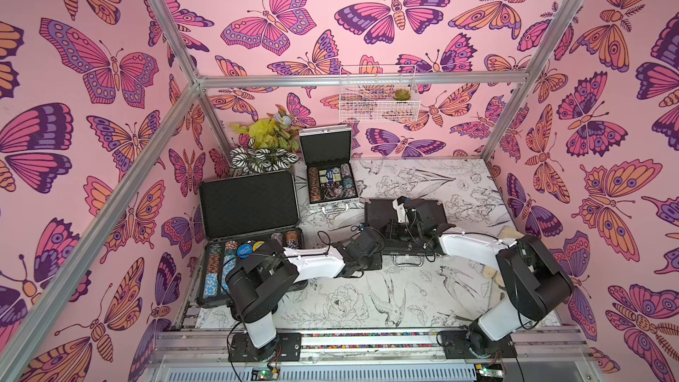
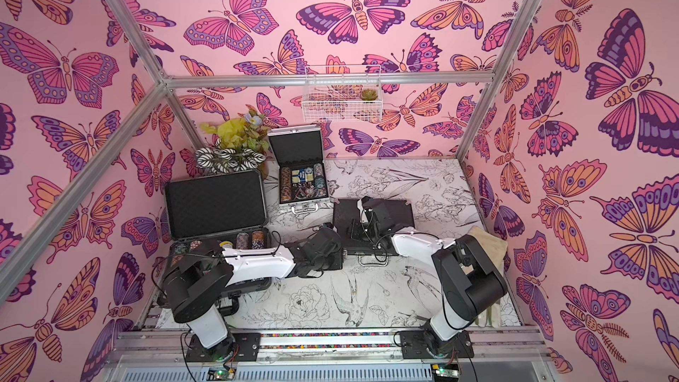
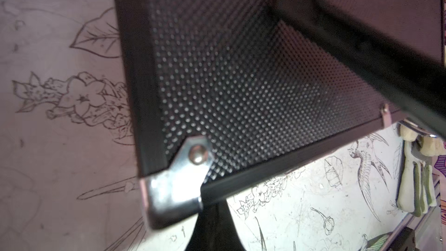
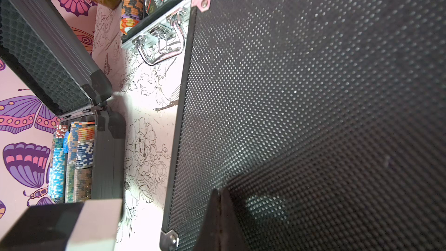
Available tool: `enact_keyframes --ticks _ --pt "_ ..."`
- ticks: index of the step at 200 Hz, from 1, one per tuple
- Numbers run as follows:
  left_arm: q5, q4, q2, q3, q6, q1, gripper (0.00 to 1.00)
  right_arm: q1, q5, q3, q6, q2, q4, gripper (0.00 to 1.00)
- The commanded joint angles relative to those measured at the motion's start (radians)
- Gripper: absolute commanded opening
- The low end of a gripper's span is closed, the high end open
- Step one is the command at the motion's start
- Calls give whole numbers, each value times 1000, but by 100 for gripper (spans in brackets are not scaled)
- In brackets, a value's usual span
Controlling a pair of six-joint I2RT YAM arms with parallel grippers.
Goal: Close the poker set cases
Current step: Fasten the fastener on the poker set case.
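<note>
black ribbed plastic makes up the large case at the far left of the flower-printed table. its lid stands upright with the foam lining facing forward, and rows of coloured chips fill the base, partly hidden under the left arm's shoulder. behind it, in the back left corner, sit leafy plants.

just right of the plants the small silver case is open too, lid up against the back wall, with chips, cards and dice in its tray and its handle toward the front.

nearer the middle lies the medium black case with silver corners. its dimpled lid is down and its handle points to the front edge. whether the latches are fastened cannot be told.

both arms reach in over this case. the left gripper has its fingers pressed together at the near left silver corner, holding nothing that shows. the right gripper is likewise drawn together with nothing between the fingers, its tip down on the dimpled lid toward the left side of the case.

on the back wall above, right of centre, hangs a white wire basket holding a little succulent. at the far right edge of the table lie pale gloves.
</note>
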Motion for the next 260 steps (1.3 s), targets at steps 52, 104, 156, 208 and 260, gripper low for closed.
enact_keyframes --ticks 52,104,156,208,260 --pt "-67 38 42 -38 -10 9 3 -8 30 1 -8 43 -137 5" --pt "-90 44 -8 -75 33 4 11 -9 34 -5 -8 47 -135 5" --pt "-128 -28 -121 -89 329 -22 50 -28 18 -12 -9 26 -140 5" --pt "-266 -172 -153 -5 702 -76 61 -74 3 -25 -30 -22 -171 6" --pt "-408 -215 -75 71 1017 -98 78 -152 -25 -65 -46 -92 -189 6"
